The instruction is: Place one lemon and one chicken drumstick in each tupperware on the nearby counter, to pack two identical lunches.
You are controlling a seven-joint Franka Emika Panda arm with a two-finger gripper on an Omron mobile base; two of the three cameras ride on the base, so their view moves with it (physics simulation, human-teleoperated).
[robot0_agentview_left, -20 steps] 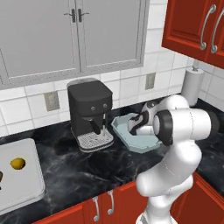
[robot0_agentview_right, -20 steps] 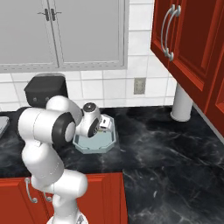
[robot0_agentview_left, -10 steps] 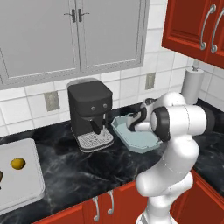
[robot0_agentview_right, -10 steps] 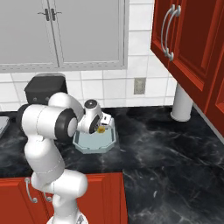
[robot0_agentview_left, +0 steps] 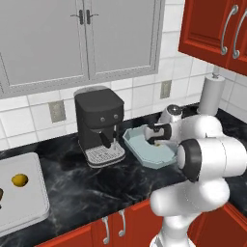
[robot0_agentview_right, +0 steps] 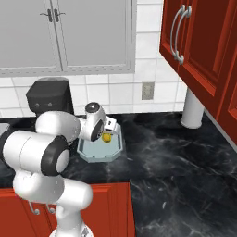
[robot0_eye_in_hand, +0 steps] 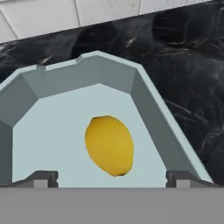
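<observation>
The pale blue tupperware (robot0_agentview_left: 144,153) (robot0_agentview_right: 99,152) (robot0_eye_in_hand: 78,74) stands on the black counter (robot0_agentview_right: 176,162), just right of the coffee machine. A lemon (robot0_eye_in_hand: 109,144) (robot0_agentview_right: 107,137) lies loose on its floor. My gripper (robot0_eye_in_hand: 111,177) (robot0_agentview_left: 157,140) (robot0_agentview_right: 109,131) hovers low over the tray, open, with its fingertips (robot0_eye_in_hand: 41,177) wide on either side of the lemon and not touching it. A second lemon (robot0_agentview_left: 19,180) rests on a whitish-grey tray (robot0_agentview_left: 29,207) at the far left. A brown bit at the frame edge beside it is too cut off to name.
The black coffee machine (robot0_agentview_left: 99,120) (robot0_agentview_right: 48,97) stands close left of the blue tupperware. A white paper towel roll (robot0_agentview_left: 212,94) (robot0_agentview_right: 192,109) is against the wall on the right. Red upper cabinets (robot0_agentview_right: 194,41) hang above the open counter to the right.
The jaws have spread wide and let go of the lemon, which now lies in the pale blue tupperware. The arm has clearly shifted.
</observation>
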